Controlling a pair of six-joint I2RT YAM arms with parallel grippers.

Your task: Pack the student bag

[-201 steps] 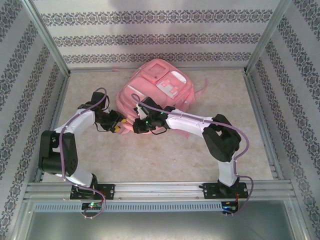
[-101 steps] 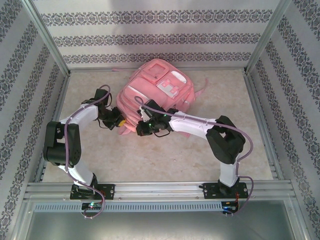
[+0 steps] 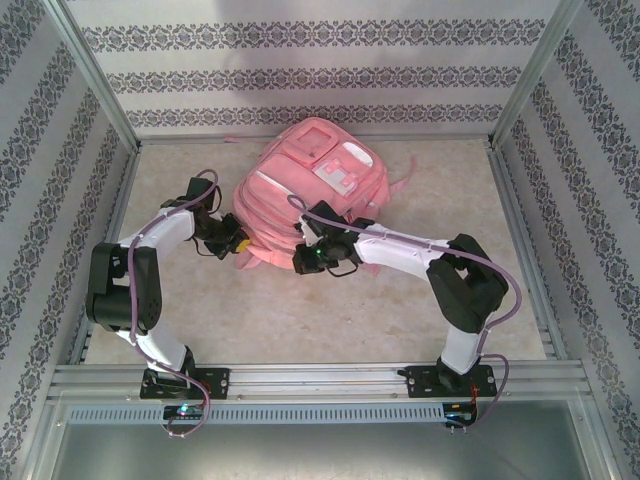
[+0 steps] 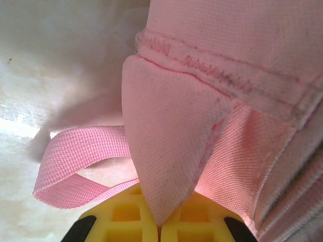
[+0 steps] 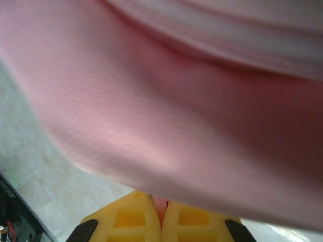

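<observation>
The left gripper [image 4: 159, 227] has its yellow fingers [image 4: 126, 217] pressed together on the pointed tip of a pink fabric tab [image 4: 166, 131], with no gap showing between them. A loop of pink strap [image 4: 75, 151] lies on the table [image 3: 300, 320] just left of that tab. The right gripper [image 5: 162, 204] is closed down as well, a small pink zipper pull pinched between its two yellow pads. Both grips are on the bag [image 3: 290, 195], the left at its near-left corner and the right at its near edge. The bag lies flat, pockets up, at the far middle of the table, both arms reaching in towards it.
</observation>
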